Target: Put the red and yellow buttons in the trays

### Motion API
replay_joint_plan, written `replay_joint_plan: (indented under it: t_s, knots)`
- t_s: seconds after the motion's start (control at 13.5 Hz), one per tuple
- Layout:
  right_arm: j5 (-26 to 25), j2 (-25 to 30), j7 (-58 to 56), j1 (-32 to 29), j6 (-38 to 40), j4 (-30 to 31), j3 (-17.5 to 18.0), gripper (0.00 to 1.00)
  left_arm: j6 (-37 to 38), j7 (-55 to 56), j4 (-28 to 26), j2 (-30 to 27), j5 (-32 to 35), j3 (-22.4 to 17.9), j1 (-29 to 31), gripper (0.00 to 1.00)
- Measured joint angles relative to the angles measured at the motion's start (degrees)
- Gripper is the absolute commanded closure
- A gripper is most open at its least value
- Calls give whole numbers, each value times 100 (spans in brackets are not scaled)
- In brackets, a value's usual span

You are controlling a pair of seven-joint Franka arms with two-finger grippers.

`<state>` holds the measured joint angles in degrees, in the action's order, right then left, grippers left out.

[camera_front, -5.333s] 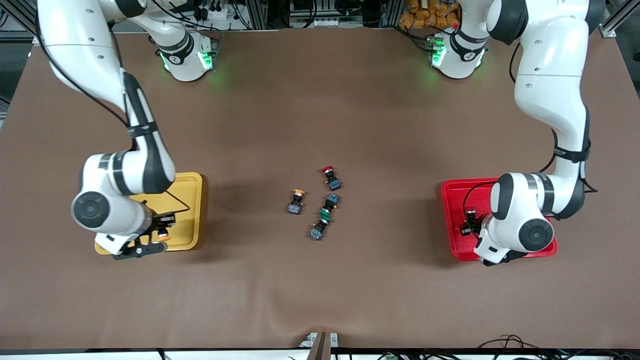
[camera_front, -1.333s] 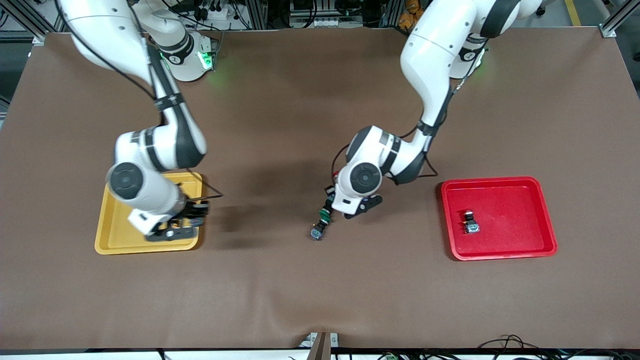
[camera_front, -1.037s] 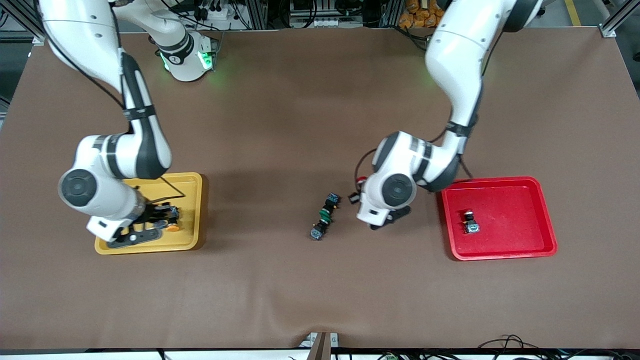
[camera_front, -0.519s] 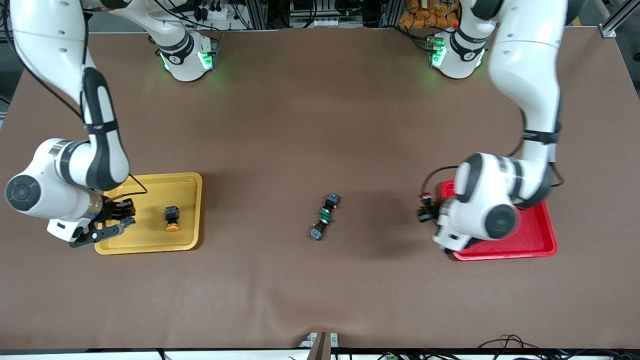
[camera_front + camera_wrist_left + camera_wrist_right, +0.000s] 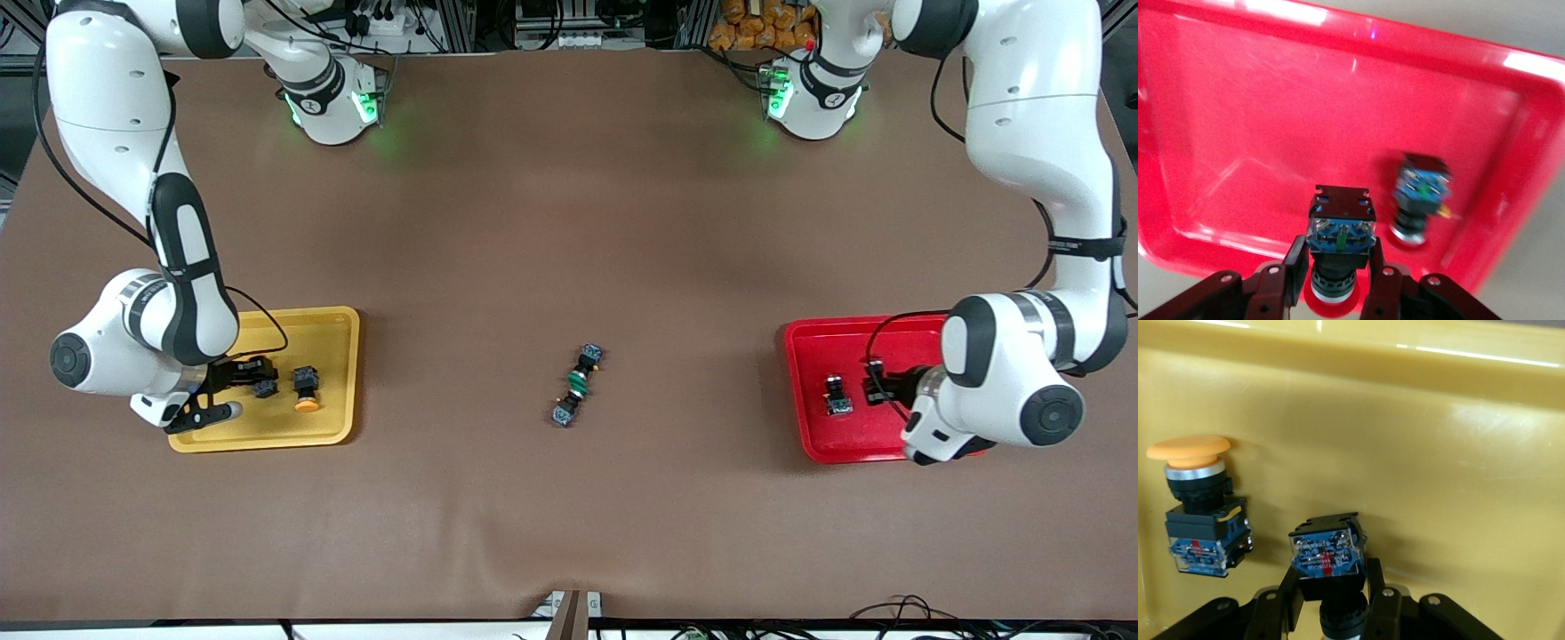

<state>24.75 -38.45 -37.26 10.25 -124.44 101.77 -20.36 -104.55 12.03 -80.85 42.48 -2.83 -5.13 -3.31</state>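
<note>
1. The shallow rectangular yellow plastic tray is lying toward the right arm's end of the brown table, and the shallow rectangular red plastic tray is lying toward the left arm's end.
2. Midway between the two trays, two small green-capped switches are lying cap to cap in one short line on the table, well apart from both trays.
3. Inside the yellow tray, one small push-button switch with an orange-yellow cap and a black-blue body is lying on its side on the tray floor.
4. The right gripper is hovering over the yellow tray, just beside that lying switch, and its fingers are clamped on a second small black-blue switch; its cap is hiding between the fingers, so I cannot tell its colour.
5. Inside the red tray, one small push-button switch with a red cap and a black-blue body is resting on the tray floor.
6. The left gripper is hanging over the red tray, just beside that resting switch, and its fingers are squeezing another small red-capped black-blue switch, cap pointing toward the gripper.
</note>
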Motion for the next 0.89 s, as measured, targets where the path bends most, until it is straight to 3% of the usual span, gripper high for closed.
replay_joint_plan:
  t_s: [0.15, 0.22, 0.3, 0.67, 0.89]
  knots:
    - [15, 4, 0, 0, 0, -3, 0, 0, -239, -154, -24, 226, 141, 4, 54, 41]
    - [17, 24, -8, 0, 8, -15, 0, 0, -305, -254, -24, 304, 154, 4, 61, 12]
    - [18, 67, -32, 1, 45, -47, 0, 0, -342, -342, -22, 326, 154, 4, 68, 0]
    - [11, 569, -56, 2, 1242, -667, -148, 0, -346, -416, 141, 127, 162, 6, 107, 0]
    - [-211, 867, 257, 1, 2112, -1101, -236, 0, -335, -416, 238, -470, 170, 22, 107, 0]
